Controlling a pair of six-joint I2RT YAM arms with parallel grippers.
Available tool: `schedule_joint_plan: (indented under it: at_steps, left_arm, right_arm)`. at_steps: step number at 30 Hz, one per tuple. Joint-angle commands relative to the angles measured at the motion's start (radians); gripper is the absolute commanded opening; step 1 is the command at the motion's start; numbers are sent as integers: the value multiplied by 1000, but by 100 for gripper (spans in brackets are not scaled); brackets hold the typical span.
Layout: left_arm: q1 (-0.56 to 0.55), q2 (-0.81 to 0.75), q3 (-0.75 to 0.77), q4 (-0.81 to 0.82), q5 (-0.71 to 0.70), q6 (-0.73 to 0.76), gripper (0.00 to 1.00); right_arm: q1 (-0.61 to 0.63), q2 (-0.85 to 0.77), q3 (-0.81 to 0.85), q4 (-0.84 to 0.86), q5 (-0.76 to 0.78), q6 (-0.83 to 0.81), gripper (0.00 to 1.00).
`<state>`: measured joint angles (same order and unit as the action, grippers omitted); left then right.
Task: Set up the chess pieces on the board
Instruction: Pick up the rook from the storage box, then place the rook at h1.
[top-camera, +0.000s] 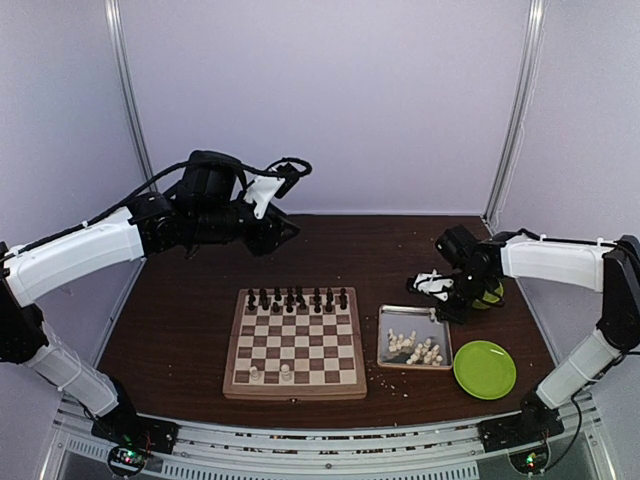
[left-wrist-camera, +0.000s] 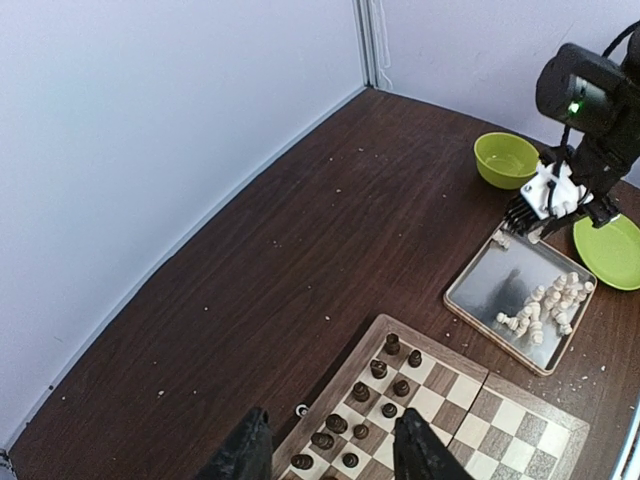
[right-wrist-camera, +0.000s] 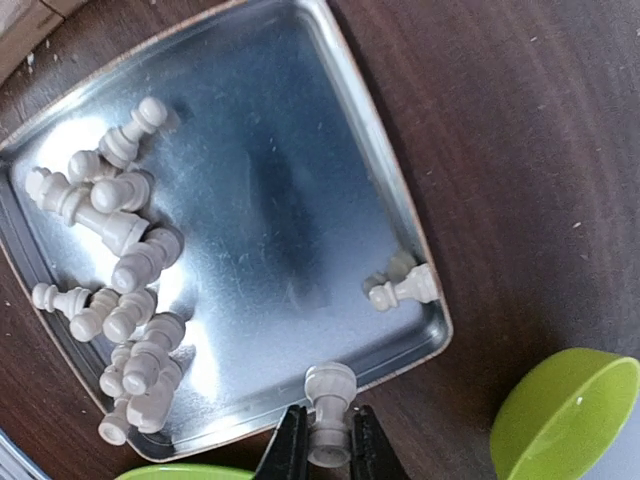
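My right gripper (right-wrist-camera: 328, 452) is shut on the stem of one cream-white chess piece (right-wrist-camera: 329, 405), held over the right rim of the metal tray (right-wrist-camera: 270, 200). Several more white chess pieces (right-wrist-camera: 120, 260) lie heaped on the tray's near side, and one (right-wrist-camera: 402, 289) lies alone in a corner. The board (top-camera: 232, 352) sits mid-table with dark pieces (top-camera: 297, 298) along its far rows and two white pieces (top-camera: 270, 373) on its near row. My left gripper (left-wrist-camera: 330, 455) hangs open and empty, high over the board's far-left corner.
A green plate (top-camera: 484, 369) lies right of the tray and a green bowl (top-camera: 490, 293) stands behind it, close to my right wrist. A tiny white ring (left-wrist-camera: 301, 409) lies on the table against the board's rim. Pale crumbs dot the dark tabletop.
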<state>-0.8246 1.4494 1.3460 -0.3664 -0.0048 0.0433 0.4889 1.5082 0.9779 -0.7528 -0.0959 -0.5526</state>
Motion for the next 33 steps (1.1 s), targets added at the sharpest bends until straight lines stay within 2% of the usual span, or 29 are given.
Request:
schedule_joint_plan:
  at_steps: [1, 4, 10, 18, 24, 33]
  left_arm:
    - [-1, 2, -4, 37, -9, 10, 43]
    - [-1, 6, -5, 38, -25, 2, 43]
    - [29, -9, -23, 64, -127, -63, 43]
    - [138, -64, -41, 87, -118, -107, 43]
    - [157, -86, -45, 90, -135, -97, 43]
    - [157, -92, -39, 86, -104, -100, 43]
  right_arm:
    - [13, -90, 130, -99, -73, 14, 0]
    - [78, -104, 227, -176, -141, 10, 0]
    - [329, -29, 376, -300, -145, -26, 0]
    - [583, 244, 594, -458, -56, -35, 0]
    - [658, 406, 722, -499, -20, -24, 0]
    - [670, 526, 803, -521, -15, -14, 0]
